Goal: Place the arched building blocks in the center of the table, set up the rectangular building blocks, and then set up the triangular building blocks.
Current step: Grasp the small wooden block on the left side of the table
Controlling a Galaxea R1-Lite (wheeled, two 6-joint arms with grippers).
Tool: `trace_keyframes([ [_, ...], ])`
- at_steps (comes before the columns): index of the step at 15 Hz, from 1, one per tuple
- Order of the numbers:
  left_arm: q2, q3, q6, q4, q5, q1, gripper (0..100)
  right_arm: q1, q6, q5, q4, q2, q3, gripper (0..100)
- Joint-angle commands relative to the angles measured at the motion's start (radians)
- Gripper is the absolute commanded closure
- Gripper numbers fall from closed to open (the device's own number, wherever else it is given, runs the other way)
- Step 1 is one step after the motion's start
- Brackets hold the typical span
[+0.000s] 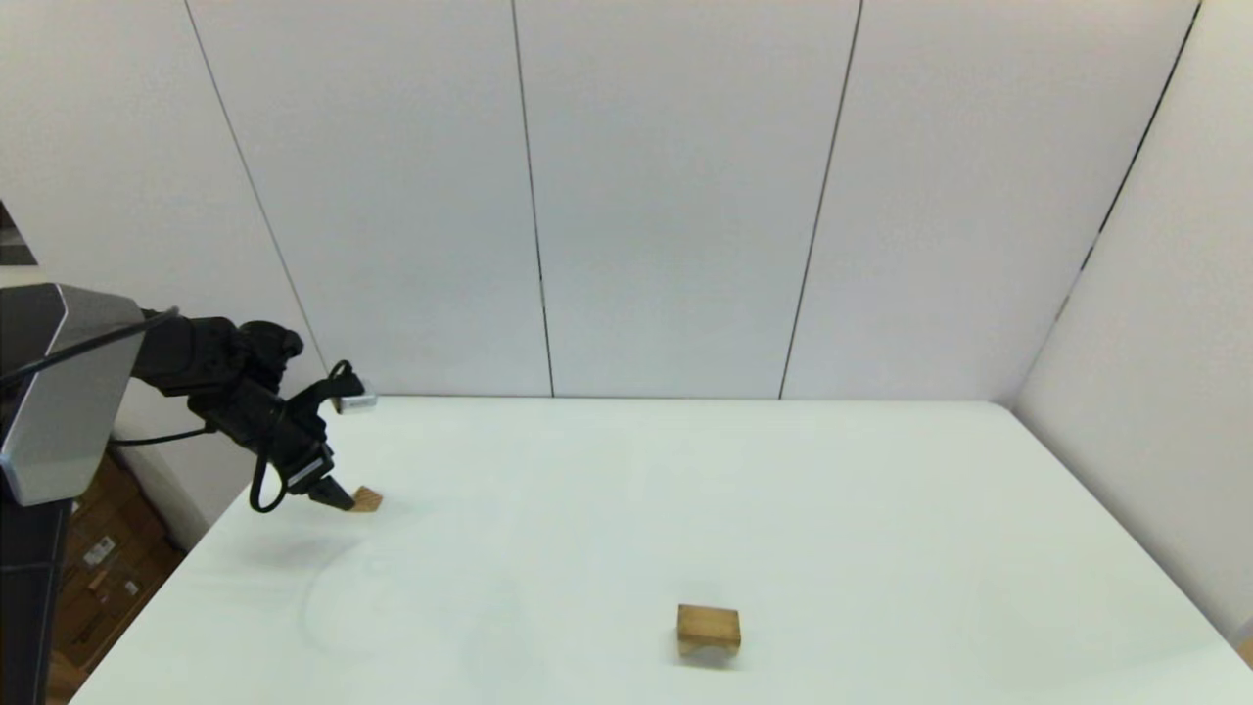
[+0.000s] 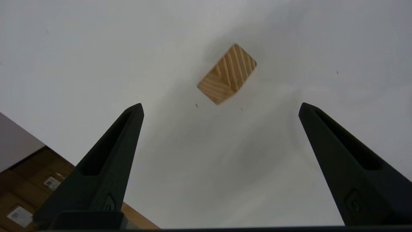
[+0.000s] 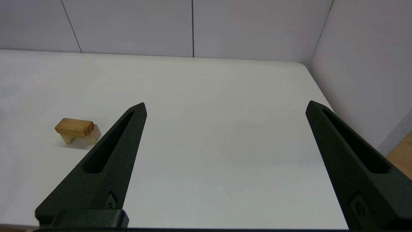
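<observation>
The arched block (image 1: pixel 709 630) stands on its two legs near the front middle of the white table (image 1: pixel 832 490); the right wrist view also shows the arched block (image 3: pixel 77 130). At the table's far left lies a small tan block (image 1: pixel 369 499) with two faces meeting in a ridge, apparently the triangular block (image 2: pixel 227 74). My left gripper (image 1: pixel 338 496) hangs open just above the triangular block, which sits a little beyond the fingertips of the left gripper (image 2: pixel 220 108). The right gripper (image 3: pixel 225 108) is open, holds nothing and is outside the head view. The rectangular block lies on top of the arched block.
The table's left edge (image 2: pixel 64 154) runs close beside my left gripper. Cardboard boxes (image 1: pixel 108 578) sit on the floor below it. White wall panels (image 1: pixel 685 196) close off the back and right sides.
</observation>
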Motion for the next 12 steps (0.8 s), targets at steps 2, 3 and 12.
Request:
trace_keyframes([
  [2, 0.054, -0.056, 0.002, 0.007, -0.003, -0.001, 0, 0.0, -0.001, 0.001, 0.0, 0.0, 0.002, 0],
  [3, 0.054, -0.055, 0.002, 0.008, -0.003, -0.003, 0, 0.0, -0.001, 0.001, 0.0, 0.0, 0.002, 0],
  [12, 0.063, -0.044, 0.005, 0.016, -0.009, -0.02, 0, 0.0, -0.001, 0.001, 0.0, 0.0, 0.002, 0],
])
